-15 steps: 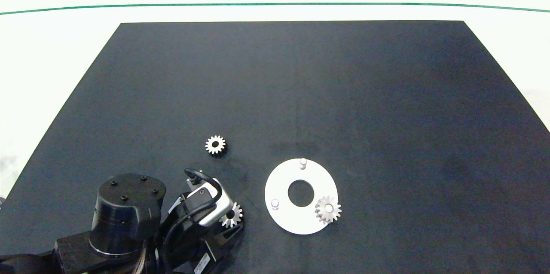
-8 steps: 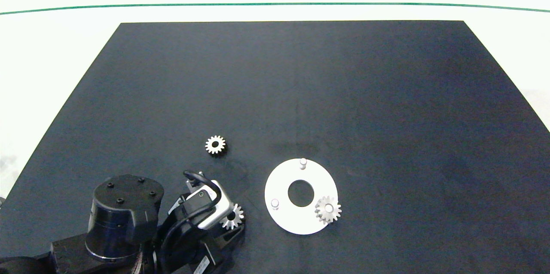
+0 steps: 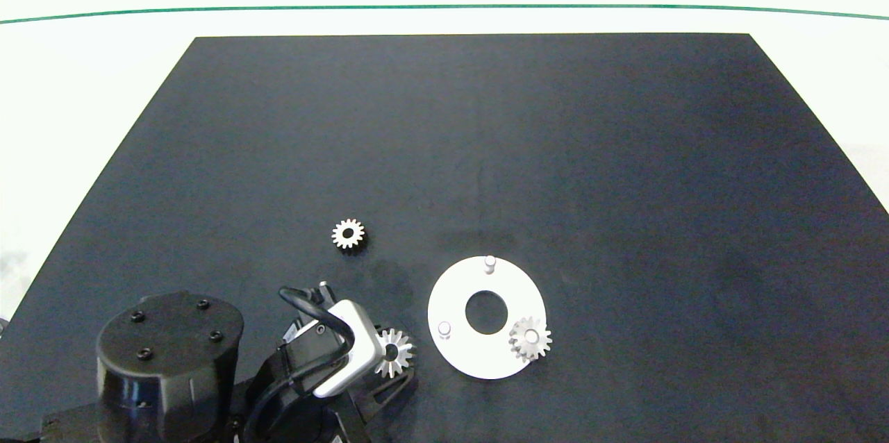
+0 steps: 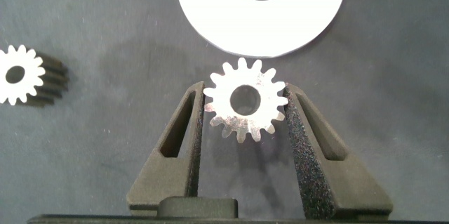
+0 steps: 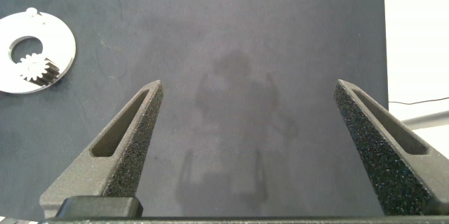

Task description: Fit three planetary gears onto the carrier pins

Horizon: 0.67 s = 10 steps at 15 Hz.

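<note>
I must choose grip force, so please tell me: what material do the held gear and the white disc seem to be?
The gear in the left gripper looks like bare metal: silvery, with bright glints on its teeth. The white disc looks matte, evenly white, possibly plastic; this cannot be confirmed.

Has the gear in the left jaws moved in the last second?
Yes. The held gear has shifted toward the white carrier disc, closing much of the gap; the disc itself stayed put.

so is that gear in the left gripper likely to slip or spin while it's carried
Possibly. The left gripper pinches the gear only on its pointed tooth tips, so it might pivot. The textured pads should help grip. It looks like rigid metal, probably heavy for its size.
</note>
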### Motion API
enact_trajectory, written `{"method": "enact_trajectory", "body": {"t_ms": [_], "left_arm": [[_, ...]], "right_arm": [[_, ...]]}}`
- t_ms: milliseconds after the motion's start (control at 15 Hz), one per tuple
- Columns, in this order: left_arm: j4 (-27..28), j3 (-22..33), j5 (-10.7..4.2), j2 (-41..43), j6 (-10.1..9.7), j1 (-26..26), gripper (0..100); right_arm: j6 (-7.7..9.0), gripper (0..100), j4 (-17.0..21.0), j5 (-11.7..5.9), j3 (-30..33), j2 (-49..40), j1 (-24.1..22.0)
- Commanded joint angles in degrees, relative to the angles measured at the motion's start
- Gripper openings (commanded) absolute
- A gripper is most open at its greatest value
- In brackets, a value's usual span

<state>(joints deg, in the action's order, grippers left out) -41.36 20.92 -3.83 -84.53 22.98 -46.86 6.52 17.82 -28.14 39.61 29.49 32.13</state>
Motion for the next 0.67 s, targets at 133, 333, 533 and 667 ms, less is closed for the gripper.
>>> {"method": "enact_trajectory", "body": {"t_ms": [133,333,533,667], "left_arm": [[-0.2,1.7,-0.04,0.0,0.14,-1.8,4],[3.3,5.4,-0.04,-1.3,0.31,-2.4,4],[11.0,11.4,-2.15,-1.5,0.49,-3.9,4],[11.0,12.0,-2.5,-2.6,0.84,-4.4,4]], "right_arm": [[-0.02,100,0.1,-0.16,0.0,0.0,-0.1],[-0.02,100,0.1,-0.16,0.2,0.0,-0.1],[0.07,100,0.1,-0.16,0.7,0.0,-0.1],[0.07,100,0.1,-0.16,0.8,0.0,-0.1]]}}
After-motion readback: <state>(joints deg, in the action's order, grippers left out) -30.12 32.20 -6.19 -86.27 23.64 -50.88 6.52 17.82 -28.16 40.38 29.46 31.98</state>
